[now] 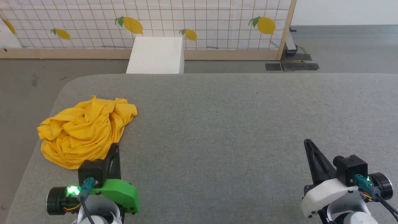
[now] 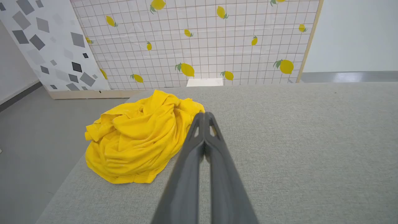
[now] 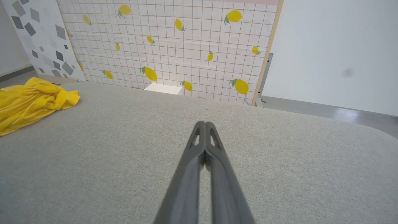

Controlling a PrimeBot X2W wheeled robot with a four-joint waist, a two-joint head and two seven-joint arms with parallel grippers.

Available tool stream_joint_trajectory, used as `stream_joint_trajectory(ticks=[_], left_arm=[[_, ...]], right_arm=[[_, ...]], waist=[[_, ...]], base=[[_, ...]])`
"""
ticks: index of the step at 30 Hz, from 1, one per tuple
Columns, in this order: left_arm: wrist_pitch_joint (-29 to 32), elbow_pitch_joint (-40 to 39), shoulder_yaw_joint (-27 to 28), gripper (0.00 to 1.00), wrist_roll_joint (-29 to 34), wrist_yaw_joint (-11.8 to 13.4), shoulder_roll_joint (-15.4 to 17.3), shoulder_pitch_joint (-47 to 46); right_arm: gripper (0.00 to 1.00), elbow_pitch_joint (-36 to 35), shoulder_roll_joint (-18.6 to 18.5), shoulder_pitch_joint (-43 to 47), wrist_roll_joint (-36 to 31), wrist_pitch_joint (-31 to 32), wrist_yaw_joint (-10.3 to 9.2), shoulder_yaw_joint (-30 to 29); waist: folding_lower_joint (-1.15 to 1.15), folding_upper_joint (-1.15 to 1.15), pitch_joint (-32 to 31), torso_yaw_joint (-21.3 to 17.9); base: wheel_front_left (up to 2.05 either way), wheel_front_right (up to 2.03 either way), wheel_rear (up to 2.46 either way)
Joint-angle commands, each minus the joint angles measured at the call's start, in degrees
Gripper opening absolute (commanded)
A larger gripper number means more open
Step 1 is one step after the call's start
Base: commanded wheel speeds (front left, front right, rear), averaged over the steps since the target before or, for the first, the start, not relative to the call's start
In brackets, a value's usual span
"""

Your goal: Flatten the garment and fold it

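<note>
The garment [image 1: 85, 130] is a bright yellow T-shirt, bunched in a crumpled heap near the left edge of the grey table [image 1: 233, 124]; no print shows. The heap [image 2: 140, 137] also appears in the left wrist view, and its edge [image 3: 31, 99] at the far left of the right wrist view. My left gripper [image 1: 115, 146] is shut and empty, its tip just right of the heap's near side [image 2: 204, 114]. Far across the table at the lower right, my right gripper [image 1: 307, 142] is shut and empty above bare cloth [image 3: 204, 123].
A white box [image 1: 157, 55] stands on the floor beyond the table's far edge. Behind it runs a lemon-print grid screen [image 1: 186, 21] with a wooden frame. The table's rounded left corner [image 1: 67, 84] drops to grey floor. A grey-patterned panel [image 2: 46, 40] leans at the left.
</note>
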Motion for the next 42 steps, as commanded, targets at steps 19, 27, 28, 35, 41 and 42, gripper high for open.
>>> stream_joint_trajectory(ticks=[19,27,28,35,41,42], left_arm=[[0.1,-0.1,0.2,0.00,0.6,-0.1,-0.2,0.1],[0.0,0.0,-0.1,1.00,0.0,0.0,0.0,0.0],[0.0,0.0,-0.1,1.00,-0.1,0.0,0.0,0.0],[-0.5,0.6,-0.8,1.00,-0.5,0.4,0.0,-0.3],[-1.2,1.6,-1.5,1.00,-1.0,0.8,0.0,-0.8],[-1.3,1.8,-1.6,1.00,-1.1,0.9,0.0,-0.9]], right_arm=[[0.00,-0.3,0.1,-1.0,-0.3,0.0,-0.09,0.1],[1.00,0.0,0.0,0.0,0.0,0.0,0.01,0.0],[1.00,0.0,0.0,0.0,0.0,0.0,0.00,0.0],[1.00,0.3,0.0,-0.1,0.2,-0.3,0.00,-0.3],[1.00,0.5,0.0,-0.1,0.3,-0.7,-0.01,-0.5],[1.00,0.6,0.0,-0.1,0.3,-0.7,-0.01,-0.6]], waist=[[0.00,0.00,0.0,0.0],[0.00,0.00,0.0,0.0],[0.00,0.00,0.0,0.0],[0.00,0.00,-0.1,0.0],[0.00,0.00,-0.3,0.5],[0.00,0.00,-0.3,0.6]], base=[[0.00,0.00,0.00],[0.00,0.00,0.00],[0.00,0.00,0.00],[0.00,0.00,0.00],[0.00,0.00,0.00],[0.00,0.00,0.00]])
